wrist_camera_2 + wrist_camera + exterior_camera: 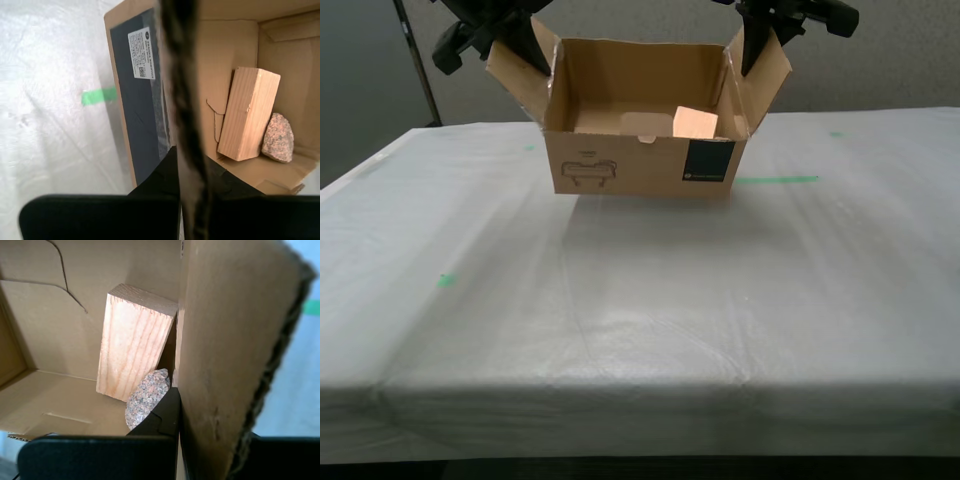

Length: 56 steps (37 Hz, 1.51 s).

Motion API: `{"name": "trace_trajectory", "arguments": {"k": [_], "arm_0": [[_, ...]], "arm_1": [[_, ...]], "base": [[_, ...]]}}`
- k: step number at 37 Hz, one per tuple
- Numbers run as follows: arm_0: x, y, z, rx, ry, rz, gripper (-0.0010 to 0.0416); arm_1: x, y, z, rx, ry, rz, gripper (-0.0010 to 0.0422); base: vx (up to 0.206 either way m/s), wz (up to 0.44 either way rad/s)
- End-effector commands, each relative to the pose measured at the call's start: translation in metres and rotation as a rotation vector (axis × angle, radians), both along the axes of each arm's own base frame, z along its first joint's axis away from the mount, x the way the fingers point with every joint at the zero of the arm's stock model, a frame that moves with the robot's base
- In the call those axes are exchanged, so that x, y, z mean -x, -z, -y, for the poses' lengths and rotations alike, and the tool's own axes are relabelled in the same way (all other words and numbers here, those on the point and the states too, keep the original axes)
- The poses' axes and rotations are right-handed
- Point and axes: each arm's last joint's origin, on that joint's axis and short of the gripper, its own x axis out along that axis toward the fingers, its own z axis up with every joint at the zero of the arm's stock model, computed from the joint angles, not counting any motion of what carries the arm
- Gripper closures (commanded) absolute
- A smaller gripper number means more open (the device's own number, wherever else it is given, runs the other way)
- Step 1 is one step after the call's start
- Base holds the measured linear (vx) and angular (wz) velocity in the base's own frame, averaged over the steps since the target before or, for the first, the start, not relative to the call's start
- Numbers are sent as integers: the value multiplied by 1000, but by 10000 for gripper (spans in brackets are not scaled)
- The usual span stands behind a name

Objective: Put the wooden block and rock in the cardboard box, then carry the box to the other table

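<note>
— Cardboard box (640, 165) is toward the tabletop's (620, 320) far edge, midway along it, with the wooden block (248, 114) and rock (278, 137) inside. What worries you?

— The flaps. My first pincer (200, 440) and my second pincer (187, 200) each clamp one, with the box between them. Thin card could bend or slip free if the arms move unevenly, tipping the load. Its base is clear of the tabletop.
</note>
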Motion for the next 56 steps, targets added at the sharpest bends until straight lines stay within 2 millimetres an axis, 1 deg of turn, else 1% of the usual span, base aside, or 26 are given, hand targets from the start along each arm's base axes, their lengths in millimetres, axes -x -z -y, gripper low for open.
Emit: {"name": "trace_trajectory", "arguments": {"k": [1,5,8,13,15,22,27,31,35,39,41,49,56], "arm_0": [[-2,0,12,42,21,-1,407],[-2,1,21,58,20,-27,407],[-2,1,27,84,14,-31,407],[-5,1,35,89,25,-23,407],[-5,1,37,89,29,-20,406],[-9,3,47,88,45,-7,407],[-10,14,56,91,66,-22,407],[-7,28,61,98,75,-55,406],[-6,39,64,103,70,-69,407],[-4,46,64,106,66,-80,406],[-3,48,64,107,64,-84,406],[-3,51,65,107,64,-82,406],[-6,50,64,101,66,-54,406]], "arm_1": [[-7,12,5,13,-3,-56,413],[-11,26,15,40,28,-108,413],[-13,31,25,36,42,-124,413],[-16,31,38,32,47,-125,413],[-16,29,39,15,31,-119,413],[-18,26,39,-13,1,-104,413],[-19,23,39,-16,-11,-96,413],[-20,23,39,-24,-18,-90,413],[-21,30,40,-30,-19,-113,413],[-23,43,41,-41,-15,-155,413],[-25,49,42,-45,-16,-166,413],[-26,47,42,-43,-19,-147,413],[-26,47,42,-42,-19,-146,412]], "base": [[17,0],[21,-1],[30,-15],[42,-17],[52,-11],[50,-7],[21,1],[0,0],[0,0],[0,0],[0,0],[0,0],[0,0]]}}
